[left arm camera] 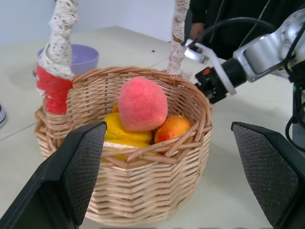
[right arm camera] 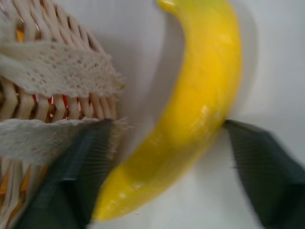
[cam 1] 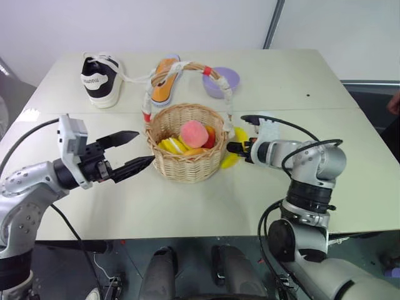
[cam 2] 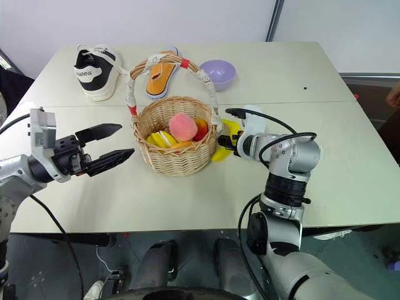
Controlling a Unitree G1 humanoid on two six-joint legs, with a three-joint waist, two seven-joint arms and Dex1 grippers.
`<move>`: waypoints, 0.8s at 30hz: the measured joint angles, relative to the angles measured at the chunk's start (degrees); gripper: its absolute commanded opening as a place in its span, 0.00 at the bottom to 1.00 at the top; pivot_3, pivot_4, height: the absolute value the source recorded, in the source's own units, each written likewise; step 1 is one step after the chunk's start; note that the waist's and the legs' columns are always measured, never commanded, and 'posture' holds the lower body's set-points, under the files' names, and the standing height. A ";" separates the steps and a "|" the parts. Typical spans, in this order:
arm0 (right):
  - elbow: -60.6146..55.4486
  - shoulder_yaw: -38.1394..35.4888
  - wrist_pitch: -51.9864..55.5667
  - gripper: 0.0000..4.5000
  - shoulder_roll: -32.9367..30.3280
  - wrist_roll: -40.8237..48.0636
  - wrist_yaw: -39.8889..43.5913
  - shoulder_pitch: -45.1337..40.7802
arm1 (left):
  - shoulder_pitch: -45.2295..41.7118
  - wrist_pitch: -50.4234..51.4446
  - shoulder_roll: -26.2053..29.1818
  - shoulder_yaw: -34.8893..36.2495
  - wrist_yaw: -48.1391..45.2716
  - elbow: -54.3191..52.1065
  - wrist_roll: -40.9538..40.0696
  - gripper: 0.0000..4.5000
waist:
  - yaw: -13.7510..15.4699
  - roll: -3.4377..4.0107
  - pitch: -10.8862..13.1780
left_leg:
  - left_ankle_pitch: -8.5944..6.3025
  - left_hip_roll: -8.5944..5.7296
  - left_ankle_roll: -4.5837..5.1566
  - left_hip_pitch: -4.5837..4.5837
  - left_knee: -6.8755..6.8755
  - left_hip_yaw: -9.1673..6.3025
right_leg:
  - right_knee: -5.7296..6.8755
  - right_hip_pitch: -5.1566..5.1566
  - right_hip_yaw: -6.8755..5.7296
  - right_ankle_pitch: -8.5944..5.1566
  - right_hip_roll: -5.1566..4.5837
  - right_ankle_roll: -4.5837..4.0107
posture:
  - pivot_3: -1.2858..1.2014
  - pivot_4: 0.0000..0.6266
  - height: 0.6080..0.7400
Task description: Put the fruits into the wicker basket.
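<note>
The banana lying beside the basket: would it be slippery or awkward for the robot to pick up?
The banana looks glossy, so it may slip between the right tool fingers. Its curve could make it swivel when pinched. It lies close against the wicker basket, leaving little room on that side.

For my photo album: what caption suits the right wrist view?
Banana on the table beside the wicker basket, between the right gripper's parted jaws.

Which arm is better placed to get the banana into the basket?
Right. The right gripper straddles the banana on the table beside the wicker basket; the left gripper hangs open on the basket's far side.
</note>
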 measured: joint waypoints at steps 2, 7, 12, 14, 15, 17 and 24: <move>0.07 -1.56 -0.01 0.28 0.26 -0.08 -0.04 -0.94 | -0.01 -0.17 0.00 -0.01 0.01 0.01 0.02 1.00 | 0.00 0.01 0.01 | 0.00 0.00 0.00 0.00 0.00 0.00 | 0.00 0.00 0.00 0.00 0.00 0.00 | 0.52 0.24 1.00; -0.54 -8.02 -0.26 0.28 -0.07 -1.23 -1.21 -3.01 | 0.14 -1.06 -0.06 0.00 0.03 0.04 0.23 1.00 | 0.15 0.01 0.01 | 0.00 -0.01 0.00 -0.03 -0.01 0.00 | -0.06 0.00 -0.01 0.00 -0.03 0.00 | 0.52 0.24 1.00; -4.95 -6.91 -3.16 0.28 -12.61 -0.38 3.22 -1.37 | 1.08 -1.35 -0.37 -0.01 0.07 0.18 0.53 1.00 | 0.38 0.14 0.09 | 0.00 -0.05 0.00 -0.18 -0.04 0.00 | -0.13 -0.09 -0.02 -0.03 -0.07 0.04 | 0.52 0.24 1.00; -8.50 -1.46 -7.01 0.28 -22.78 0.56 8.51 3.48 | 1.16 -1.51 -0.44 0.05 0.01 0.64 0.88 1.00 | 0.48 0.12 0.07 | -0.02 -0.05 0.04 -0.20 -0.06 0.00 | -0.23 -0.08 -0.03 -0.07 -0.08 0.08 | 0.52 0.24 1.00; -9.70 0.78 -9.05 0.28 -27.23 0.74 11.27 6.00 | 1.19 -1.60 -0.45 0.09 -0.03 1.26 1.09 1.00 | 0.27 0.11 0.06 | -0.04 -0.05 0.07 -0.19 -0.07 0.03 | -0.23 -0.08 -0.01 -0.08 -0.07 0.09 | 0.52 0.24 1.00; -12.07 5.36 -14.00 0.28 -35.47 1.93 17.77 12.31 | 0.93 -2.04 -0.47 -0.08 -0.33 2.00 1.24 1.00 | 0.00 0.11 0.07 | -0.06 -0.04 0.10 -0.18 -0.09 0.03 | -0.23 -0.10 0.01 -0.08 -0.04 0.10 | 0.52 0.24 1.00; -26.54 8.25 -29.54 0.28 -49.08 11.87 41.64 24.90 | 0.31 -3.08 -0.31 0.01 -1.56 5.28 2.28 1.00 | -1.51 0.17 0.12 | -0.08 0.04 0.14 0.08 -0.10 -0.05 | -0.07 -0.04 0.07 -0.17 0.16 0.28 | 0.52 0.24 1.00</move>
